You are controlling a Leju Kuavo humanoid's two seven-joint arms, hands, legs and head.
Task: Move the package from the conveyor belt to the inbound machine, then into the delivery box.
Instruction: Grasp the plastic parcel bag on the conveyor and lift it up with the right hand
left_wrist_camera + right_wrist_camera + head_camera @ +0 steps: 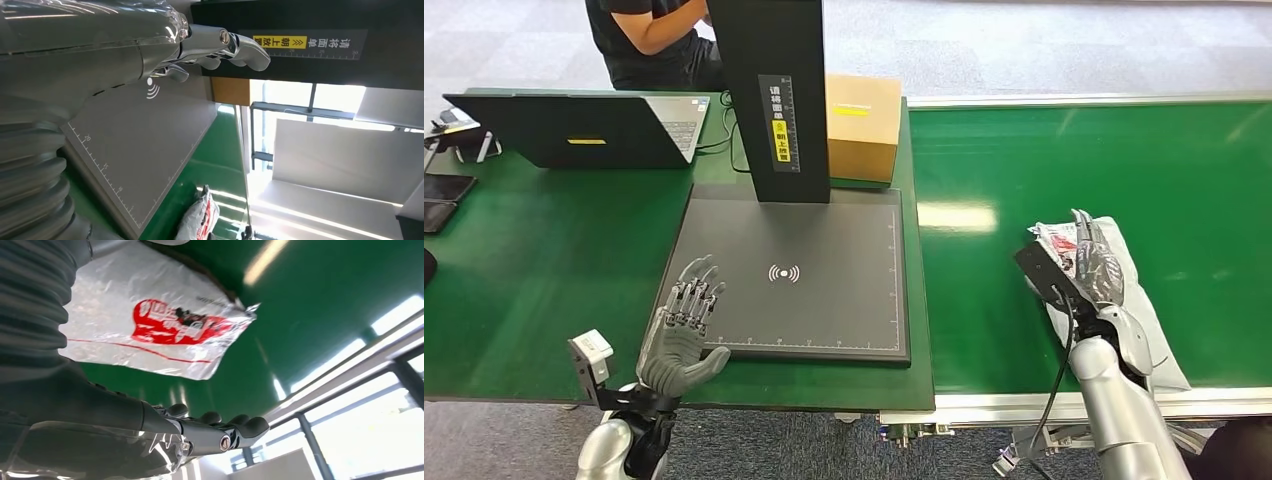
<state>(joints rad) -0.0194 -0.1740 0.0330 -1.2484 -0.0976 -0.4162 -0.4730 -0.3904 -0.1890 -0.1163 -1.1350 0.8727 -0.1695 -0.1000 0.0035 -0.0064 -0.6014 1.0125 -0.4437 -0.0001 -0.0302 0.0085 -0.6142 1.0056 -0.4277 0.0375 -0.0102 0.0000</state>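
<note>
package (1139, 300): on conveyor belt (1024, 300), partly under right hand (1096, 262), label unreadable; long axis runs near-to-far (slightly diagonal)
right hand: fingers straight, contact unclear
left hand (686, 330): spread, empty, at scanner plate (824, 290) edge

Grey carpet floor (1024, 40), green-topped table (534, 260), bright windows (330, 100), seated person (649, 40)
</note>
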